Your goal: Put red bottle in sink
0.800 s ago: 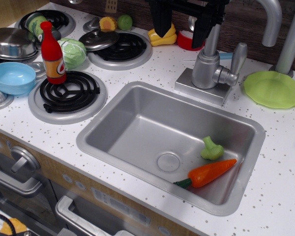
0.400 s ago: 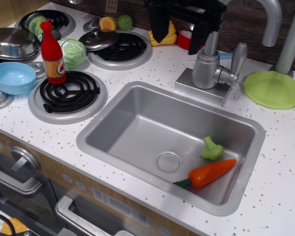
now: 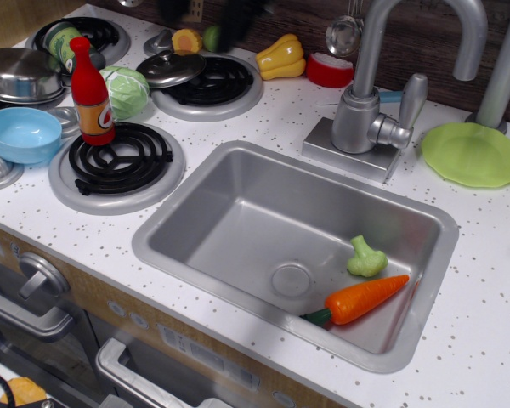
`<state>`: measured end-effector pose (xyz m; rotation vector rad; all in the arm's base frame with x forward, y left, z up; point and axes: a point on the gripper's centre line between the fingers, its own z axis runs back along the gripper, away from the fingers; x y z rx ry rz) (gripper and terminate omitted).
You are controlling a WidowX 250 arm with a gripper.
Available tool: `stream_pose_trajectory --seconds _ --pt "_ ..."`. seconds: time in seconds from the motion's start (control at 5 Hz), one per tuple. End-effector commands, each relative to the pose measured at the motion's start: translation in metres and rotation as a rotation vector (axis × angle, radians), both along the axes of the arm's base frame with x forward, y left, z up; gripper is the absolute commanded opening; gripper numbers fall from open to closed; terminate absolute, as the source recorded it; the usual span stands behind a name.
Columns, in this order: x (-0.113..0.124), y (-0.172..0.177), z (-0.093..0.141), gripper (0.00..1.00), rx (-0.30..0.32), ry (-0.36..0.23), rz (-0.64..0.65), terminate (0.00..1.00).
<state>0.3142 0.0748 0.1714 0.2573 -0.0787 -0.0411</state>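
The red bottle stands upright on the back edge of the front black burner, at the left. The steel sink is in the middle and holds a carrot and a green broccoli piece. My gripper is a dark blur at the top edge, above the back burner and well right of and behind the bottle. Its two fingers appear apart with nothing between them.
A blue bowl, a steel bowl, a green cabbage and a green-labelled can crowd around the bottle. A pot lid lies on the back burner. The faucet and a green plate stand behind the sink.
My gripper has moved quickly left along the back, from above the faucet and yellow pepper to above the back burner. The bottle and all other objects have not moved.
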Motion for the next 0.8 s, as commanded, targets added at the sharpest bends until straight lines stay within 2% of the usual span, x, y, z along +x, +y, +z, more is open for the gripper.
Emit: stream_pose_trajectory --seconds 0.0,0.2,0.4,0.6 --pt "-0.008 0.067 0.012 1.0 0.075 -0.082 -0.061 0.0" --pt "-0.005 0.097 0.006 1.0 0.082 -0.096 -0.119 0.0" --pt "-0.004 0.118 -0.004 1.0 0.034 -0.095 -0.142 0.0" --pt "-0.006 0.122 -0.021 1.0 0.001 -0.119 -0.157 0.0"
